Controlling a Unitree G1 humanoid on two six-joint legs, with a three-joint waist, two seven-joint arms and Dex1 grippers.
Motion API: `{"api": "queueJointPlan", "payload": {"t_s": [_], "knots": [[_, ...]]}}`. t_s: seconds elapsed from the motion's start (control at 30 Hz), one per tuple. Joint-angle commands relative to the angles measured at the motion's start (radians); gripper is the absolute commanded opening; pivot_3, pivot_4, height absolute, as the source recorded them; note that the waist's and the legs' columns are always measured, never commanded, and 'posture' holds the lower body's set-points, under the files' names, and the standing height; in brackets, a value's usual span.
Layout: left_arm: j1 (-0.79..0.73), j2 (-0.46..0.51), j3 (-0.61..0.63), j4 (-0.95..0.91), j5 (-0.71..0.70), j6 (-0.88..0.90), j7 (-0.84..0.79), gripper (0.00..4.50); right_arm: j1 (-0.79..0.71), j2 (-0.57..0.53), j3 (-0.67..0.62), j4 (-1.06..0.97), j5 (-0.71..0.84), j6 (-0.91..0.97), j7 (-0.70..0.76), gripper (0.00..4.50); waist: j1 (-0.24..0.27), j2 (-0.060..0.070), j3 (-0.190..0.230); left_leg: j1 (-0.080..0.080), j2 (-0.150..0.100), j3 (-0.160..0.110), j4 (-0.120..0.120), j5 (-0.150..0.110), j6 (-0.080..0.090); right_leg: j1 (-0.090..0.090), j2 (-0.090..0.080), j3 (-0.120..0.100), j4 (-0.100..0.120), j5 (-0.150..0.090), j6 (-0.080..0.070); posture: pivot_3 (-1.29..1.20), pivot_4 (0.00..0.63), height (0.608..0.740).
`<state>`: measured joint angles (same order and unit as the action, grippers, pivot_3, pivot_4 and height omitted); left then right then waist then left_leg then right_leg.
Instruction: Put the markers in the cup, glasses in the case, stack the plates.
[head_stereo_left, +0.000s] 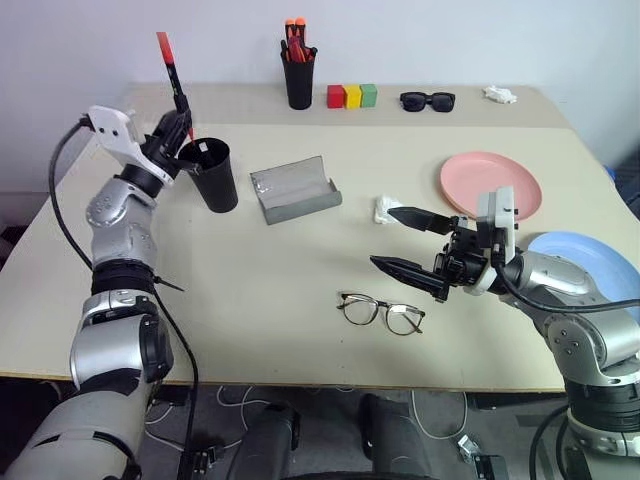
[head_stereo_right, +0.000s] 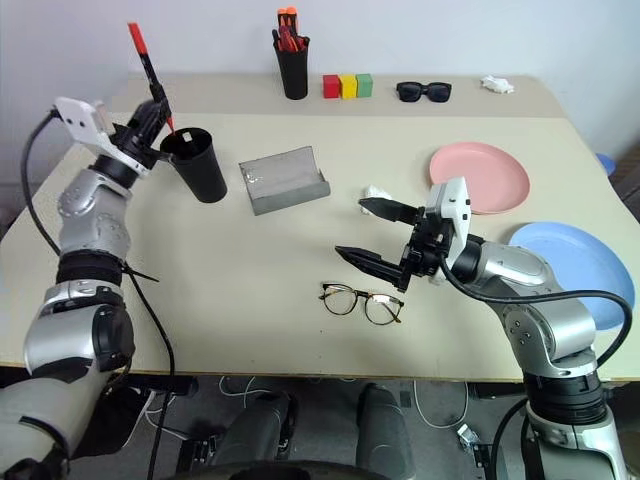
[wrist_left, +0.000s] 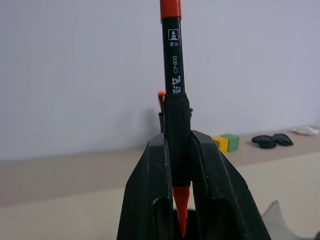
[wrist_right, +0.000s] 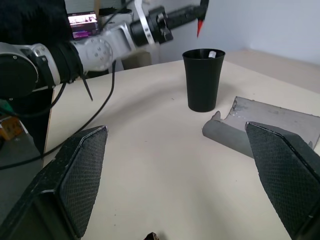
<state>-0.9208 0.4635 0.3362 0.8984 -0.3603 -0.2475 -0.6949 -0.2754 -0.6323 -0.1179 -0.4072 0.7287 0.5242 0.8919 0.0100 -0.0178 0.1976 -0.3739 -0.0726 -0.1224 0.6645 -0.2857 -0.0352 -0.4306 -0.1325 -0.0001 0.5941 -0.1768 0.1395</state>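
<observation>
A: L gripper (head_stereo_left: 181, 128)?
B: Clamped on marker (head_stereo_left: 171, 76), red cap up, nearly upright w/ slight tilt, red tip poking out below fingers (wrist_left: 150, 200). Held just above rim of cup (head_stereo_left: 213, 175), off its left side

A: Cup pos?
B: Upright on table (head_stereo_left: 250, 300), left part. Something pale visible inside at rim in R wrist view, can't tell what

A: R gripper (head_stereo_left: 400, 243)?
B: Spread wide, nothing between fingers. Level, pointing toward table centre, hovering above surface

A: Glasses (head_stereo_left: 381, 312)?
B: Flat on table, arms folded, just in front of R gripper, nearer front edge. Not touched

A: Case (head_stereo_left: 294, 190)?
B: Open, grey, lid tipped up, beside cup on its right, small gap between. Nothing seen inside

A: Plates?
B: Pink plate (head_stereo_left: 490, 183) right side of table, blue plate (head_stereo_left: 600, 265) nearer front-right, partly behind R arm. Apart, not stacked

A: Other stuff?
B: Far edge: pen pot (head_stereo_left: 298, 78) w/ orange-capped pens, red/yellow/green blocks (head_stereo_left: 351, 96), sunglasses (head_stereo_left: 427, 100), white bit (head_stereo_left: 499, 95) far right. Another small white scrap (head_stereo_left: 385, 208) btwn case and pink plate, close to upper finger of R gripper
</observation>
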Motion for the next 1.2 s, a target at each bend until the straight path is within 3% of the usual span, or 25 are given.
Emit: {"api": "queueJointPlan", "payload": {"t_s": [0.03,0.2,0.5,0.7,0.87,0.97,1.2], "knots": [[-0.009,-0.003,0.018,0.021,-0.004,-0.052,0.004,0.01,-0.011,-0.016,-0.011,-0.039,0.01,0.002,0.0,4.5,-0.002,0.0,0.0,0.0,0.0,0.0,0.0,0.0,0.0,0.0,0.0,0.0,0.0,0.0,0.0,0.0,0.15,0.74],[0.006,-0.011,0.026,0.048,-0.011,-0.064,0.012,0.01,-0.009,-0.02,-0.013,-0.043,0.008,0.004,-0.003,4.5,-0.002,0.0,0.0,0.0,0.0,0.0,0.0,0.0,0.0,0.0,0.0,0.0,0.0,0.0,0.0,0.0,0.15,0.74],[0.03,-0.014,0.026,0.017,-0.016,-0.064,0.007,4.3,-0.008,-0.021,-0.01,-0.039,0.0,0.002,-0.004,4.5,-0.002,0.0,0.0,0.0,0.0,0.0,0.0,0.0,0.0,0.0,0.0,0.0,0.0,0.0,0.0,0.0,0.15,0.74],[0.025,-0.015,0.011,-0.068,-0.022,-0.018,-0.011,4.41,-0.009,-0.018,-0.01,-0.036,-0.004,-0.001,-0.003,4.5,-0.002,0.0,0.0,0.0,0.0,0.0,0.0,0.0,0.0,0.0,0.0,0.0,0.0,0.0,0.0,0.0,0.15,0.74],[0.042,-0.042,-0.138,-0.313,-0.088,0.337,-0.214,4.41,-0.009,-0.013,-0.008,-0.025,-0.012,-0.007,-0.003,4.5,0.002,0.0,0.0,0.0,0.0,0.0,0.0,0.0,0.0,0.001,0.0,0.0,0.0,0.0,0.0,0.0,0.15,0.74],[0.053,-0.03,-0.263,-0.39,-0.028,0.482,-0.271,4.41,-0.013,-0.007,-0.005,-0.021,-0.017,-0.013,-0.004,4.5,-0.001,0.0,0.0,0.0,-0.001,0.0,0.001,0.0,0.0,0.001,0.0,0.0,0.0,0.0,0.0,0.0,0.15,0.74],[-0.057,-0.114,-0.388,-0.207,0.15,0.451,-0.143,4.41,-0.013,0.003,0.001,-0.019,-0.032,-0.027,-0.012,4.5,-0.021,0.0,0.0,0.001,0.0,-0.001,0.0,0.0,0.0,0.001,0.001,0.0,0.0,0.0,0.0,0.0,0.15,0.74]]}}
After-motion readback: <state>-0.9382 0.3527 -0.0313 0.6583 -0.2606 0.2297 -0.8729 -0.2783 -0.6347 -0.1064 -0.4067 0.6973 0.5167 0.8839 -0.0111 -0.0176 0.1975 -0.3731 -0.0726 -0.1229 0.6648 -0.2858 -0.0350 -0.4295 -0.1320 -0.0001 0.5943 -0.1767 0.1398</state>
